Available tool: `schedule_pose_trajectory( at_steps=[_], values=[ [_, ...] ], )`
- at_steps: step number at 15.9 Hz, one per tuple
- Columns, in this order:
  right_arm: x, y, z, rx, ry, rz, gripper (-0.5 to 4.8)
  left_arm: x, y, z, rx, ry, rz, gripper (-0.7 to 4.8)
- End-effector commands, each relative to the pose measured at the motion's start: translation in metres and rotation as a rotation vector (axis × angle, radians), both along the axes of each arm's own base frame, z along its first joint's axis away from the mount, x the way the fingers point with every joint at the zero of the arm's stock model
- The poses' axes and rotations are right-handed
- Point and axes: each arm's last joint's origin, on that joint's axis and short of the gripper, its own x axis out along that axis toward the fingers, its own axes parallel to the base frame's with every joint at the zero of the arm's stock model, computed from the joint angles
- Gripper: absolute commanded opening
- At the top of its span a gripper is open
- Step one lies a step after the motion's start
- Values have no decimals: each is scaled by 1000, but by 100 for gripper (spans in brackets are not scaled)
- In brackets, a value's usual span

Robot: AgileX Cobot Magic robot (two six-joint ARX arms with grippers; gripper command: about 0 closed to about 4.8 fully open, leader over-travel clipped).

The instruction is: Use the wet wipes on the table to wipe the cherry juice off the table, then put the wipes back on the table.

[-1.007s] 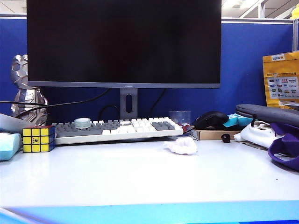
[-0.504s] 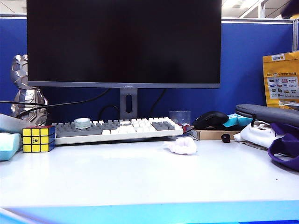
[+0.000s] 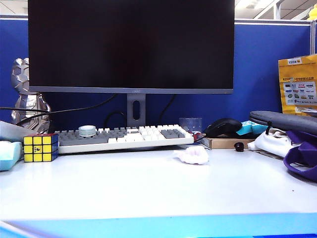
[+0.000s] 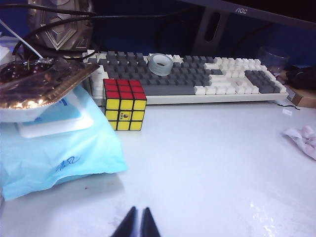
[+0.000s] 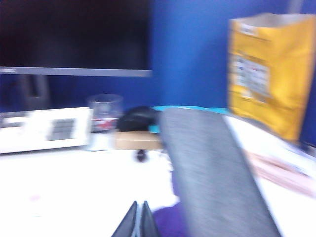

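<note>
The wipe (image 3: 192,155) lies crumpled on the table (image 3: 148,191), just in front of the keyboard's (image 3: 124,137) right end and apart from both grippers; faint pink stains show on it, and its edge also appears in the left wrist view (image 4: 302,140). No cherry juice spot can be picked out on the white top in the exterior view, though a few tiny reddish specks (image 4: 88,187) sit just beside the blue pack in the left wrist view (too small to say what they are).

The left gripper (image 4: 138,223) hangs low over the bare near part of the table, its two dark fingertips pressed together with nothing between them. The right gripper (image 5: 139,219) is likewise pinched closed and empty, seen in a blurred picture near a grey bag (image 5: 212,173) and something purple (image 5: 165,222) beneath it. Neither arm shows in the exterior view.

Containers: a foil tray (image 4: 42,81) holding dark contents rests on top of a white tub (image 4: 54,121), which sits on a pale blue soft pack (image 4: 59,158). A clear cup (image 3: 190,124) stands behind the keyboard's right end; what is in it cannot be told. A yellow paper bag (image 3: 298,84) stands at the far right, its inside hidden. A cube (image 3: 40,147) sits just beside the keyboard's left end, and a tape roll (image 4: 161,64) lies on the keys.
</note>
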Motion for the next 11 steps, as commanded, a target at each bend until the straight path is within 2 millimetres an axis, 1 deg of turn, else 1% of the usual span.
schedule_pose_trajectory(
  at_steps=[1,4,7,11],
  values=[
    [2,-7,-14,-1,36,-13,-1,0,0,1,1,-8,-4,28],
    [3,-11,-24,-4,103,-50,0,0,0,1,2,-8,-5,28],
    [3,-11,-46,3,289,-38,-1,0,0,1,2,-8,-4,28],
    [3,-11,-45,21,277,-40,-1,0,0,1,1,-8,-4,28]
  ],
)
